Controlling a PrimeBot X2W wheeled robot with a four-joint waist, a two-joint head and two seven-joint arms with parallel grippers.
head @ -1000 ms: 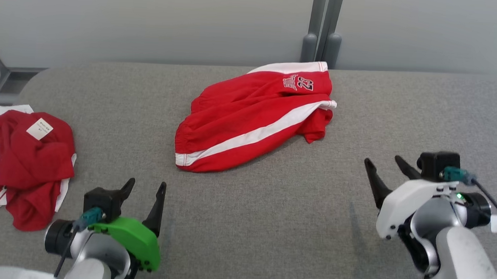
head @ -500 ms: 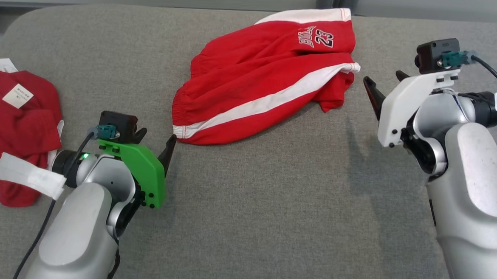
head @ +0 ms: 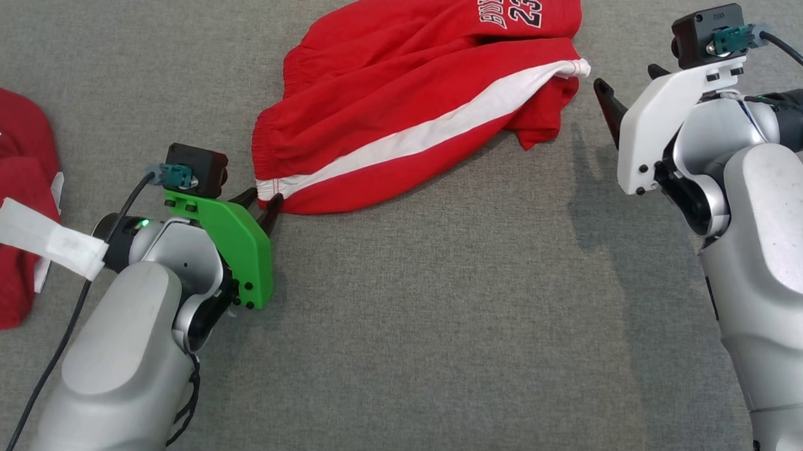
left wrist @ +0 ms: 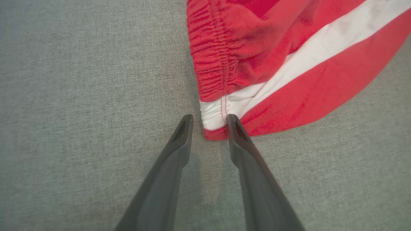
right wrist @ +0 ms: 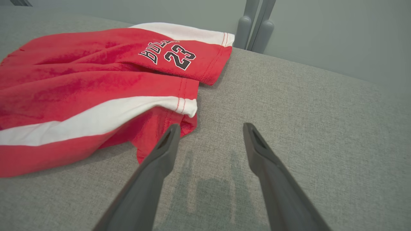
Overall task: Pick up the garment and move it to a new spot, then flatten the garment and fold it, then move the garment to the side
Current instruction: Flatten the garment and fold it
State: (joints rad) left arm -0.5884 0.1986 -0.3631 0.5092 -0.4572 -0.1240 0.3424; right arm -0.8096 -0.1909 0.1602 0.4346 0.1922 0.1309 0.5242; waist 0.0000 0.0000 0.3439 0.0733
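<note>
On the grey cloth top (head: 437, 337), the left claw (left wrist: 209, 119) has its two fingers a bit apart, one on each side of the white corner of the red shorts (head: 408, 95), not squeezing. The shorts lie bunched in the middle. Farther off, the right claw (right wrist: 210, 128) is spread wide beside their leg end.

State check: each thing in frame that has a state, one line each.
shorts: rumpled, unfolded, lying down, not lifted.
left pincer: part open, tips either side of the shorts' waistband corner, not clamped.
right pincer: open, empty, beside the shorts' leg hem.
other red garment: crumpled heap at the robot's left, untouched.
</note>
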